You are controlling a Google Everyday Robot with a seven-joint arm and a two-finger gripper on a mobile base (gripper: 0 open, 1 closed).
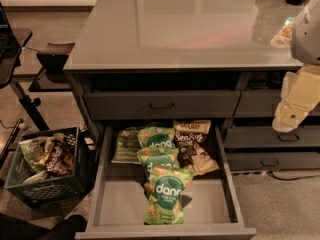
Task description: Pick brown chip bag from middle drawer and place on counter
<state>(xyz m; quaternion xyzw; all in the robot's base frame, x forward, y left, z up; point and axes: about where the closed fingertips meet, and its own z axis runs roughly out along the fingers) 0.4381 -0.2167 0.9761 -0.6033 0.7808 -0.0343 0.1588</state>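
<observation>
The brown chip bag (193, 145) lies flat at the back right of the open middle drawer (220, 204), beside and partly under a row of green "dang" bags (163, 190). The glossy grey counter (180, 24) spans the top of the cabinet above the drawer. My gripper (291, 111) hangs at the right edge of the view, pale and cream-coloured, in front of the right-hand drawers. It is well to the right of the chip bag and above the drawer's level, apart from every bag.
A dark plastic crate (47, 171) holding several snack bags stands on the floor left of the drawer. A closed top drawer (162, 104) sits above the open one. Narrower drawers (272, 136) are stacked at the right. A chair and stand (30, 69) are at far left.
</observation>
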